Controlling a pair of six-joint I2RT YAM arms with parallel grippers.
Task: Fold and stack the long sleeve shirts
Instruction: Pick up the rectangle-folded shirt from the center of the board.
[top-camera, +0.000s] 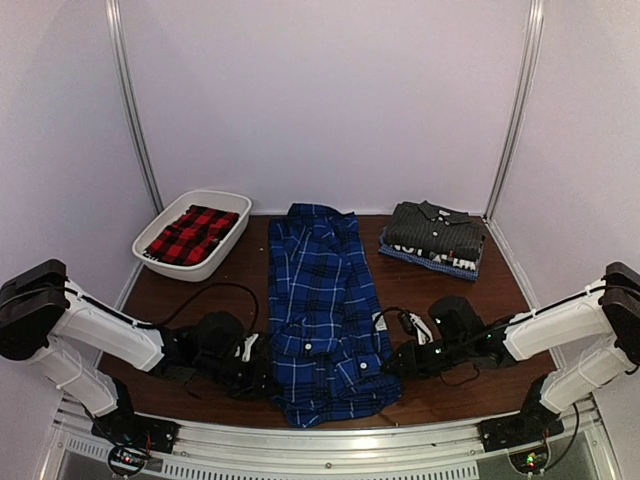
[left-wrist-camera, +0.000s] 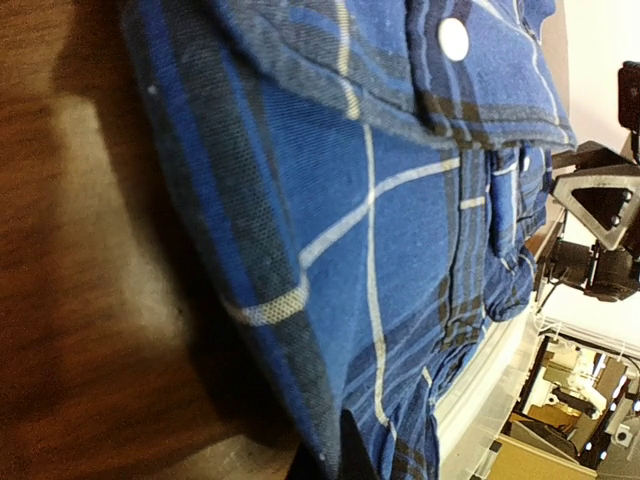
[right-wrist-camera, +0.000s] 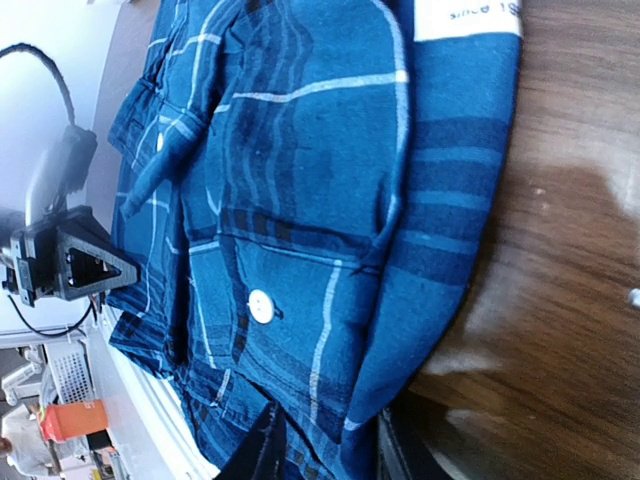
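Find blue plaid shirt (top-camera: 318, 310) laid lengthwise down the middle of the table (top-camera: 480, 330), collar at the far end, hem near the arm bases, lying as a long narrow strip. Note white label (top-camera: 380, 322) poking out at its right edge, just beside the right hand (top-camera: 392, 362).

Record left hand (top-camera: 262, 378) low on the table at the shirt's near-left edge, clenched on the cloth there. In the left wrist view, see one dark fingertip (left-wrist-camera: 348, 455) sunk into the plaid fold at the bottom of the frame, with a white button (left-wrist-camera: 453, 39) higher up on the cloth.

Record right hand at the near-right edge, opposite the left. In the right wrist view, see two dark fingers (right-wrist-camera: 255, 452) standing apart on either side of a thick fold of the shirt's edge. Cannot tell pinching from merely straddling.

Log red plaid shirt (top-camera: 192, 235) lying inside white tub (top-camera: 228, 199) at the far left of the table, well apart from the blue one. Log charcoal striped shirt (top-camera: 435, 230) folded at the far right, collar up, stacked on another folded garment (top-camera: 430, 262) with blue showing at its edge.
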